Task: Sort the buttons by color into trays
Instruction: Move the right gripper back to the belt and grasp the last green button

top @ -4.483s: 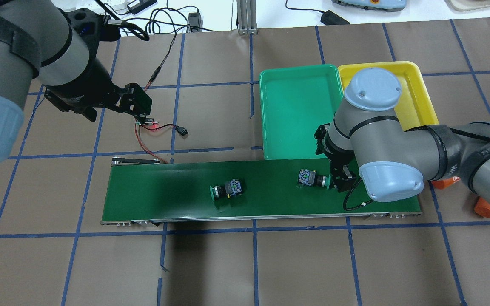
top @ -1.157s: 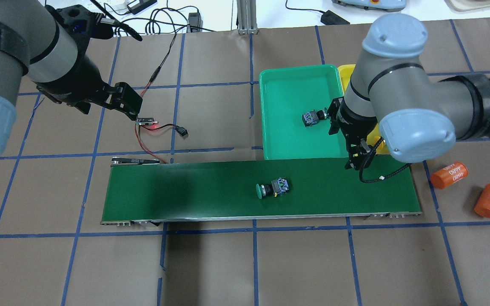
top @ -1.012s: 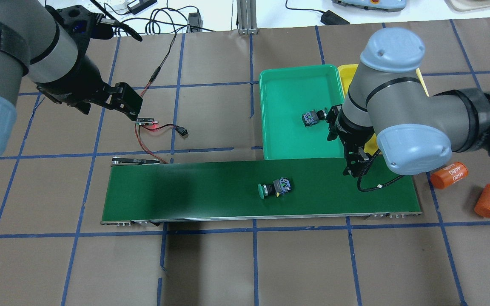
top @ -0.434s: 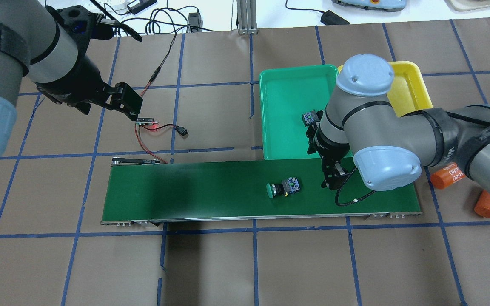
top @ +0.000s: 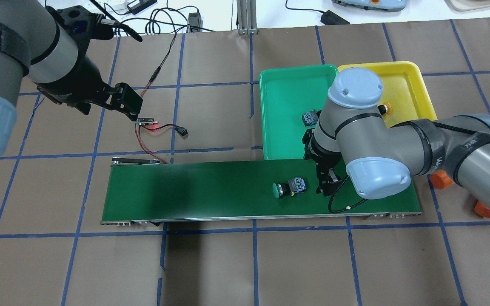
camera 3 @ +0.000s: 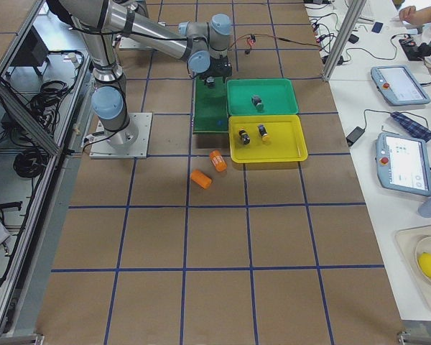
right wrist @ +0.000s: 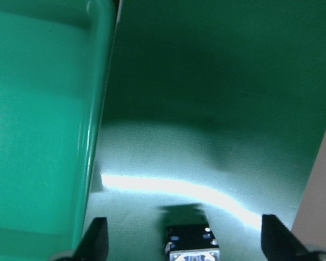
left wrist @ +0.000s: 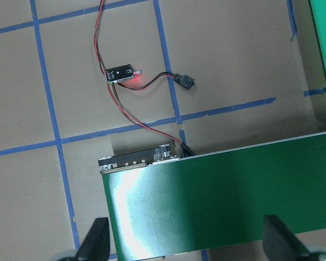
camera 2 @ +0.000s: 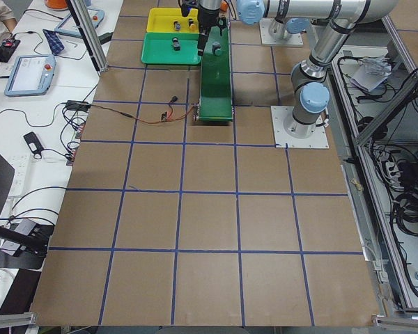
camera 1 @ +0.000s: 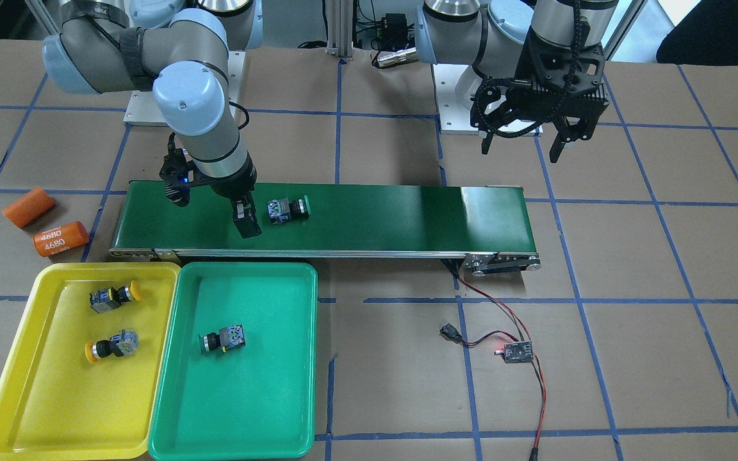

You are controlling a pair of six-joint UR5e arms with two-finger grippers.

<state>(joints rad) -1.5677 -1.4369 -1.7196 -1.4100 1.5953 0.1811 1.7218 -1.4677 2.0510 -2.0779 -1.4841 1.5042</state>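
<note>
Front: green button (camera 1: 287,209) on its side on belt (camera 1: 407,218). R wrist: right hand (right wrist: 187,242) open, button low-centre ahead. Prob. light, rigid, cap may roll, so pinch blocky body. L wrist: left hand (left wrist: 187,244) open, over belt end.

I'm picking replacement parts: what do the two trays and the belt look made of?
Both the green tray and yellow tray look like glossy moulded plastic: rounded rims, soft highlights. The conveyor belt seems rubber or coated fabric, satin: the right wrist view shows fine texture under glare.

The belt (camera 1: 407,214) is dark green, the button (camera 1: 287,210) green-capped (yellow tray (camera 1: 55,397), green tray (camera 1: 234,397)).
</note>
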